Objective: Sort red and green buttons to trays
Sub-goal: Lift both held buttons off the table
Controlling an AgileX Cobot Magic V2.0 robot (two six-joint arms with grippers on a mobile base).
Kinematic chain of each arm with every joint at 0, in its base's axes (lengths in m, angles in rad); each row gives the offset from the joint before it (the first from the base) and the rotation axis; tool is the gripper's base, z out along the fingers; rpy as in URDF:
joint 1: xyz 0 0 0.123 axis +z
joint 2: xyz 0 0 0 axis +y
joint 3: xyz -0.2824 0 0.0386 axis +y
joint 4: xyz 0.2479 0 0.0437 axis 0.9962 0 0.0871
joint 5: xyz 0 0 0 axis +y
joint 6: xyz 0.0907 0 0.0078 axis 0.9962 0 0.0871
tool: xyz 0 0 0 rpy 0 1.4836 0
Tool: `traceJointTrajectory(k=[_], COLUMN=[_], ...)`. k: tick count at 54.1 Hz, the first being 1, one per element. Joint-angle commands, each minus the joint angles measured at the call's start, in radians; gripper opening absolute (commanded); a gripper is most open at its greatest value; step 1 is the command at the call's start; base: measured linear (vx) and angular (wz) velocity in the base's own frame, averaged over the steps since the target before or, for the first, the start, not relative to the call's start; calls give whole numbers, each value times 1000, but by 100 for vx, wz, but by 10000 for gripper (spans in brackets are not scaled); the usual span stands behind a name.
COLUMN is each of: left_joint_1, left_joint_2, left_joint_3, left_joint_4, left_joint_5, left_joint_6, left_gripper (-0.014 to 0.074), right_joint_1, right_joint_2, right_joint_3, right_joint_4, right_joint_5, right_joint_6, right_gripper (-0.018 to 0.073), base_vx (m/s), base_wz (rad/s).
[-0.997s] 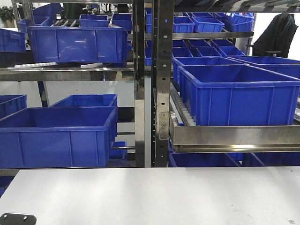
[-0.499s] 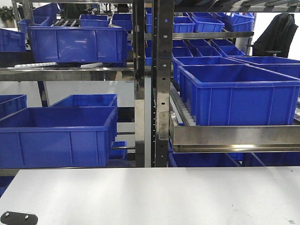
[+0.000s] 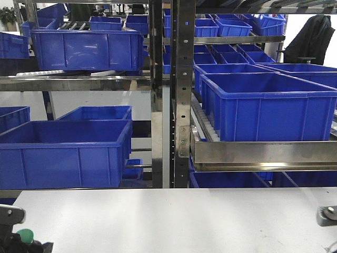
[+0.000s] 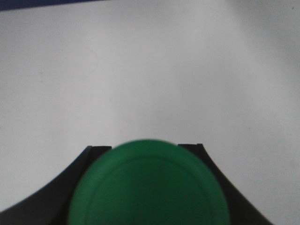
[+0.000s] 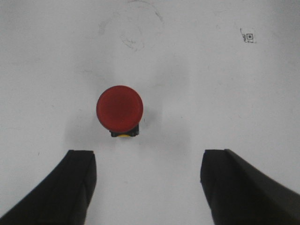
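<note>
Red round button [image 5: 119, 108] on matte table [image 5: 211, 70], green button [image 4: 147, 187] clamped

My left jaws are showing matte black: the left fingers [image 4: 58, 206] are flaring outward in smooth curves, each ending in a flat, squared tip. My right jaws are wearing the same matte black, the right fingers [image 5: 75, 187] looking broad and blocky, with rounded corners and a faint sheen along the edges. In the front view, a pale grey metal bracket [image 3: 9, 213] is capping the black housing [image 3: 39, 246] of my left wrist, and a grey fitting [image 3: 326, 215] with a round bolt head is showing on my right.
</note>
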Motion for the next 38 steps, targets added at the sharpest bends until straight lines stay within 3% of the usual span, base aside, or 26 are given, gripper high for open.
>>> traceJointTrajectory(k=[1,8,18,38], left_joint_1=[-6,-6,-6,-6], left_joint_2=[-65,-77,-77,-77], left_joint_3=[-19,-19,-19,-19], left_joint_4=[-11,-11,-11,-11], left_joint_5=[-52,-37,4,32], left_joint_6=[-3,-3,0,0], left_gripper=[0,0,0,0], right_joint_1=[3,3,3,3], right_joint_2=[55,151,238,361], right_joint_3=[-78,-136,-192,-193], right_joint_4=[10,50,182,211], right_joint_5=[-51,-50,-45,-79], right_joint_6=[-22,-55,-215,-218], right_gripper=[532,532,532,532], base_vx=[0,0,0,0], base_wz=[0,0,0,0])
